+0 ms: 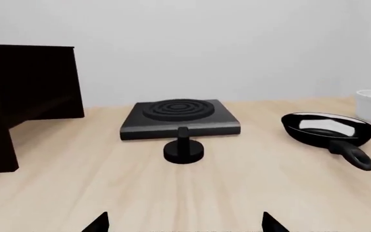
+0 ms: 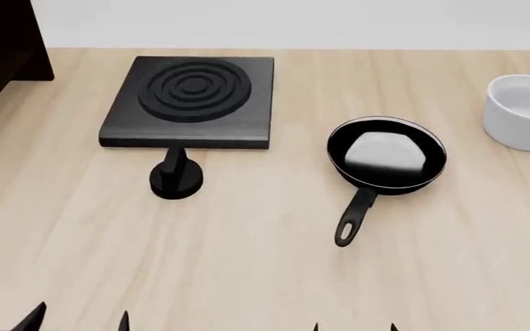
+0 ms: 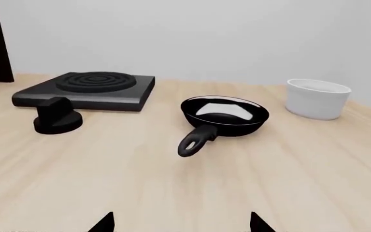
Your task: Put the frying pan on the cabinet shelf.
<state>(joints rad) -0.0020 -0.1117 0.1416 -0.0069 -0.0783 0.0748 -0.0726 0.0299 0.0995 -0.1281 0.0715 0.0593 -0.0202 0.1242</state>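
With nothing in either claw yet, I judge the step in hand to be the reach for the pan, and I want to do it cleanly. Biggest thing first: the pale wooden tabletop (image 2: 246, 276) runs under everything, and the tall, very dark brown wooden cabinet (image 1: 24, 87) stands at its far left, well apart from the pan. Between them sits the square black burner plate with concentric rings (image 2: 191, 100), with a small black round knob-like piece (image 2: 176, 181) just in front of it. Off to the far right is the white round bowl (image 2: 523, 110).

The small round black frying pan (image 2: 386, 153) rests flat on the table, right of the burner and left of the bowl, touching neither. It has a thin pale rim, a glossy inside throwing a white reflection, and a short black handle (image 2: 352, 219) with a looped end pointing back toward me.

My right gripper (image 3: 180, 223) shows only two fingertips, spread wide, empty, lined up roughly with that handle. My left gripper (image 1: 184, 223) is likewise wide and empty. The right one is the better placed, I reckon: come in low along the handle, close mid-handle rather than on the loop, and keep the pan level so it doesn't swing on the long carry past the knob and burner.
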